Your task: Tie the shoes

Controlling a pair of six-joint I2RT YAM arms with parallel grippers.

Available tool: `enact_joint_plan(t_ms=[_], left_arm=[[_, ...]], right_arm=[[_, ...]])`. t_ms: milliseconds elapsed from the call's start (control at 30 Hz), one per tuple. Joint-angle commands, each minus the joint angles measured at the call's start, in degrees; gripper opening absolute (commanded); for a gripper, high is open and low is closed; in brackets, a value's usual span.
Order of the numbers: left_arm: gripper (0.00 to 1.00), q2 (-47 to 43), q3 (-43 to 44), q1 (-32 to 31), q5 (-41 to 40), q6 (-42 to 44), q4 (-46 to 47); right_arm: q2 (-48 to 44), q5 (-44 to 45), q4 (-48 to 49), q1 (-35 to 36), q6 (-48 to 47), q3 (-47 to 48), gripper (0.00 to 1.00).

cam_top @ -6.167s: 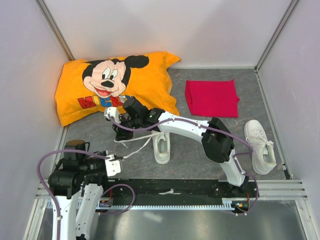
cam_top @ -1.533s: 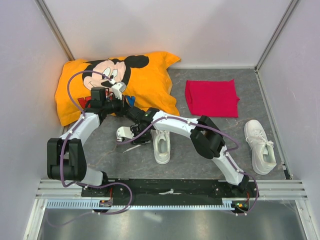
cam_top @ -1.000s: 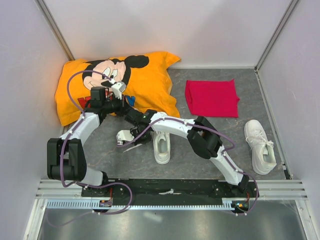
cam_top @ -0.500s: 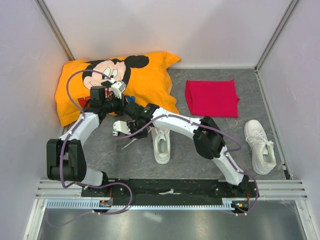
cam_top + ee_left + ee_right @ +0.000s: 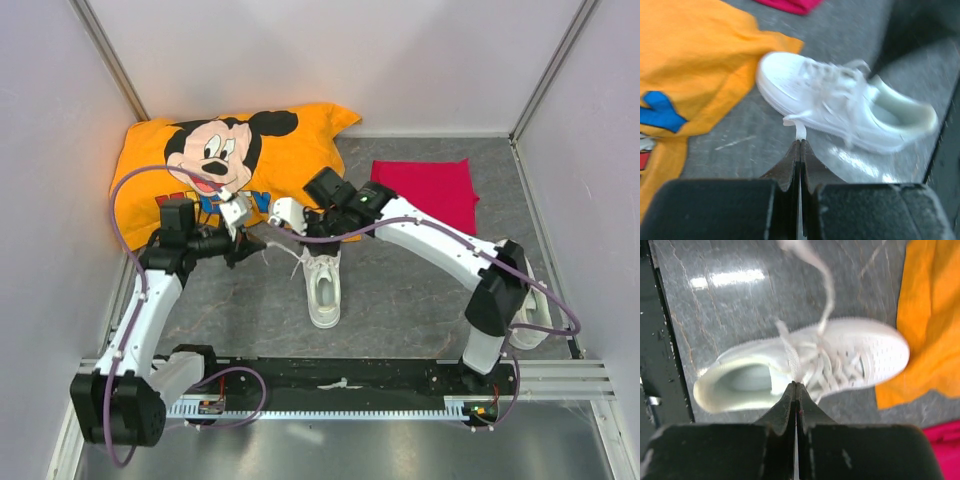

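Moved: the right gripper [image 5: 285, 212] had swung from 9 o'clock of the middle shoe [image 5: 322, 290] up to its 11 o'clock, with that arm's elbow now out at 3 o'clock. The left gripper [image 5: 243, 238] had drawn back off the pillow [image 5: 290, 160] to the shoe's 10 o'clock.
Middle shoe: lay on its sole in the middle of the table [image 5: 400, 300], toe toward 12 o'clock, just beside the pillow's near corner.
Laces: a lace end [image 5: 800, 131] ran from the shoe toward 9 o'clock. A second lace [image 5: 792, 352] rose from the eyelets toward 11 o'clock.
Left gripper: jaws fully closed, pinching the lace end at their tips.
Right gripper: jaws fully closed above the shoe, nipping the second lace.
Other shoe [image 5: 537, 318]: at 3 o'clock by the right wall, well apart from the first, partly hidden behind the right arm.
Pillow: orange with a cartoon mouse print, at 11 o'clock.
Cloth [image 5: 425, 195]: red, folded flat at 1 o'clock, beyond the right arm.
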Motion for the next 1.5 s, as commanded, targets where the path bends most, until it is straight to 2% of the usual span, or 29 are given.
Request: enact_joint_plan(t_ms=[0, 67, 300, 367, 533, 567, 600, 667, 700, 767, 833, 867, 900, 967, 1000, 1033, 1200, 1300, 1467], left_arm=[[0.02, -6.9, -5.88, 0.06, 6.79, 23.74, -17.35], [0.02, -9.37, -8.77, -0.46, 6.71, 28.06, -22.78], [0.01, -17.64, -15.99, -4.24, 2.15, 56.79, -39.85], [0.02, -19.31, -17.32, -4.33, 1.17, 58.23, -39.7], [0.02, -16.77, -17.58, -5.03, -3.29, 68.95, -42.33], [0.05, -16.07, -17.41, -5.03, -3.83, 68.87, -41.81], [0.17, -15.72, -16.97, -5.03, -4.01, 65.48, -40.85], [0.3, -14.49, -13.47, -5.03, -2.18, 59.93, -37.24], [0.36, -13.88, -11.97, -5.03, -1.04, 54.42, -36.1], [0.4, -11.34, -7.4, -5.03, 3.18, 49.82, -32.32], [0.44, -9.22, -4.07, -5.03, 6.6, 38.95, -26.63], [0.45, -8.25, -3.26, -5.03, 6.97, 34.2, -19.2], [0.46, -5.63, -2.47, -5.12, 7.23, 26.76, -16.34], [0.47, -2.9, -0.45, -5.56, 6.45, 20.91, -7.76], [0.48, -0.53, -0.1, -6.95, 4.96, 13.14, -4.48], [0.47, 1.06, 0.43, -7.75, 1.73, 9.32, -0.79], [0.46, 9.32, 3.16, -13.2, -1.72, -7.46, 11.69], [0.43, 14.42, 5.09, -15.66, -3.22, -12.76, 14.87], [0.4, 20.84, 8.25, -17.95, -5.42, -15.59, 15.15]], right_arm=[[-7.38, -3.35, -0.28, -2.41, 7.14, -5.8, 0.0], [-10.1, -4.85, -0.02, -3.73, 8.55, -7.74, 0.0], [-16.09, -8.19, 0.42, -5.84, 11.89, -14.59, 0.0], [-16.97, -8.45, 0.42, -6.28, 12.95, -15.48, 0.0], [-18.03, -8.19, 0.77, -8.21, 14.44, -18.91, 0.0], [-17.94, -8.37, 0.86, -8.31, 14.7, -19.17, 0.0], [-17.94, -8.45, 1.03, -8.39, 14.71, -19.35, 0.0], [-17.24, -8.37, 1.73, -8.4, 15.23, -19.0, 0.0], [-17.07, -8.37, 2.0, -8.4, 15.23, -18.57, 0.0], [-16.45, -8.28, 2.88, -8.57, 15.85, -18.04, 0.0], [-15.92, -9.24, 3.67, -8.83, 16.73, -17.42, 0.0], [-15.83, -9.68, 3.93, -9.01, 17.16, -17.33, 0.0], [-15.83, -9.86, 4.2, -8.92, 17.78, -17.33, 0.0], [-15.83, -10.39, 5.16, -9.19, 18.57, -17.68, 0.0], [-15.75, -10.56, 5.51, -9.36, 19.71, -18.2, 0.0], [-15.57, -10.65, 6.73, -9.54, 20.33, -18.56, 0.0], [-15.66, -12.05, 11.66, -11.82, 25.6, -21.36, 0.0], [-15.31, -13.72, 14.48, -13.75, 28.5, -22.87, 0.0], [-14.25, -15.48, 16.15, -14.28, 29.03, -24.62, 0.0]])
